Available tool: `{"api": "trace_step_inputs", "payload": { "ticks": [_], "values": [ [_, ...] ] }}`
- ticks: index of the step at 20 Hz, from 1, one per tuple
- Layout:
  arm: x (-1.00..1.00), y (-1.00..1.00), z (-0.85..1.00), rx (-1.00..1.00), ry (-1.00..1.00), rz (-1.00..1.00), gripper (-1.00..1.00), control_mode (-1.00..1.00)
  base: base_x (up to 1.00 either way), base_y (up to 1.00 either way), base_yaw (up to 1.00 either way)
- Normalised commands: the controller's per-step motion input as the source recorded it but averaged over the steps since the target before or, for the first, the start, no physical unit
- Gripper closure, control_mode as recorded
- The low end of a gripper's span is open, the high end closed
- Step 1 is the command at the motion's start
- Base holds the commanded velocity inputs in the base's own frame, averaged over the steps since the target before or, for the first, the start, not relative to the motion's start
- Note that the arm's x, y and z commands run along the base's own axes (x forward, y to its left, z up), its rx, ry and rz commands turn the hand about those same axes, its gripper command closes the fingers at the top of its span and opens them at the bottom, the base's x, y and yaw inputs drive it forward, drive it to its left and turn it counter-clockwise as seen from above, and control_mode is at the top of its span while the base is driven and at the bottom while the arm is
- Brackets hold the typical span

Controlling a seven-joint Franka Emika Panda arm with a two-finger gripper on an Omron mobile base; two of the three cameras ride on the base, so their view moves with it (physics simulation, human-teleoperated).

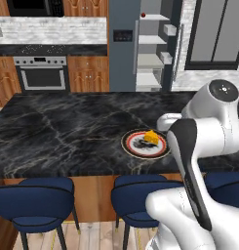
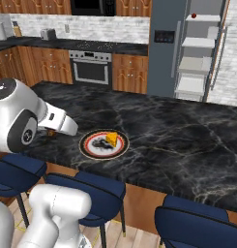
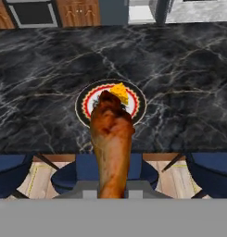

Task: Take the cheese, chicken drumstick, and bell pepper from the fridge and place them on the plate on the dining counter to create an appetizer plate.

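Nearest the base, three blue stools point(image 1: 35, 201) are standing tucked against the wooden base of the dining counter point(image 1: 52, 136), and the white arm point(image 1: 199, 146) is rising above them.

In the hand view, the gripper point(image 3: 111, 192) is clamping the chicken drumstick point(image 3: 111, 139) at its narrow end, the jaws closed tight around it; the fingertips themselves are showing on either side of the meat. The drumstick is pointing away from the hand, its thick browned end hanging out over the counter and overlapping the plate point(image 3: 87, 104) in the picture; whether it is touching the plate cannot be told.

On the black marble slab, the plate point(image 1: 133, 146) is sitting close to the near edge, and the cheese point(image 1: 151, 137) is resting on it, toward its far side, as a yellow-orange wedge point(image 2: 111, 139).

Beyond the counter, the fridge point(image 2: 163, 48) is standing with its door open, its white shelves point(image 1: 150, 61) showing. The bell pepper point(image 2: 193, 16) is lying on the top shelf as a small red dot point(image 1: 143, 15).

Farthest back, a steel oven point(image 1: 42, 73) is sitting among wooden cabinets point(image 1: 89, 73) beneath a narrow dark worktop point(image 1: 50, 49), to the left of the fridge.
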Motion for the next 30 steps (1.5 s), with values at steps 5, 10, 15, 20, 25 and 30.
{"api": "trace_step_inputs", "payload": {
  "ticks": [5, 10, 15, 20, 25, 30],
  "values": [
    [0.54, 0.02, -0.36, 0.15, 0.07, -0.12, 1.00, -1.00, 0.00, 0.00, 0.00],
    [0.39, 0.00, -0.41, 0.26, 0.16, -0.02, 1.00, -1.00, 0.00, 0.00, 0.00],
    [0.27, 0.06, -0.45, 0.07, 0.03, -0.02, 1.00, -1.00, 0.00, 0.00, 0.00],
    [0.39, 0.19, -0.36, -0.01, -0.01, -0.08, 1.00, -1.00, 0.00, 0.00, 0.00],
    [0.52, 0.06, -0.29, -0.01, 0.00, -0.08, 1.00, -1.00, 0.00, 0.00, 0.00],
    [0.61, 0.00, -0.29, 0.00, 0.00, -0.08, 1.00, -1.00, 0.00, 0.00, 0.00]
  ]
}}
